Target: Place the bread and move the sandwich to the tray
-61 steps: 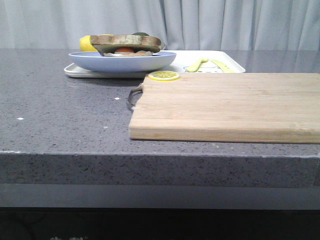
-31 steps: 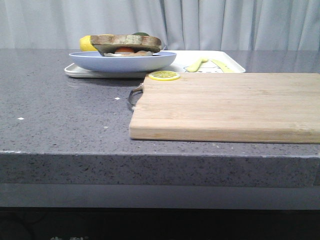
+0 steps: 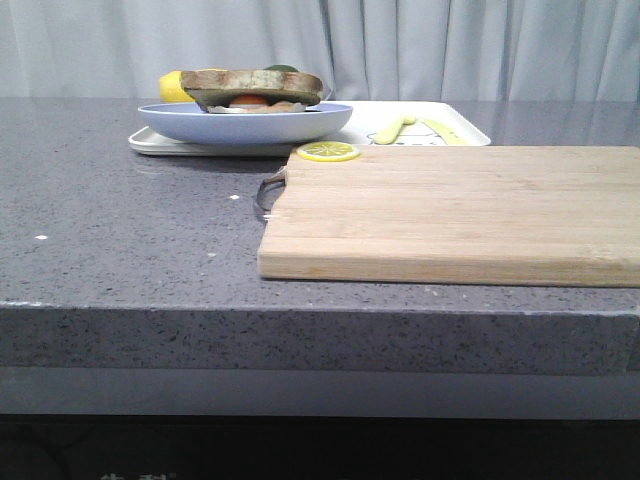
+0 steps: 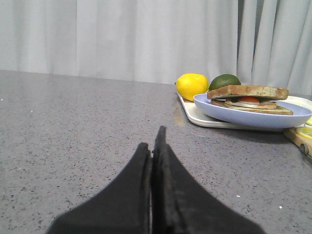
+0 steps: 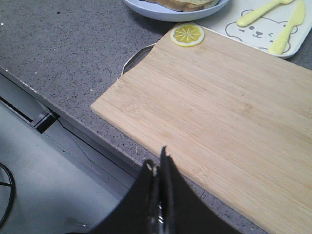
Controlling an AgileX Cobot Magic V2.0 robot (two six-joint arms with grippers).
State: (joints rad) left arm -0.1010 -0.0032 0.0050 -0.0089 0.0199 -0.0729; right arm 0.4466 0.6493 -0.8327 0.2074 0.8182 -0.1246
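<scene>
The sandwich lies on the pale blue plate, which stands on the left part of the white tray at the back of the counter. In the left wrist view the bread lies as the top slice over the fried egg and lower toast, on the plate and tray. My left gripper is shut and empty, low over the grey counter, left of the tray. My right gripper is shut and empty above the counter's front edge, by the cutting board. Neither gripper shows in the front view.
A light wooden cutting board with a metal handle lies in front of the tray, a lemon slice on its far left corner. A lemon and an avocado sit behind the plate. A yellow toy fork and knife lie on the tray.
</scene>
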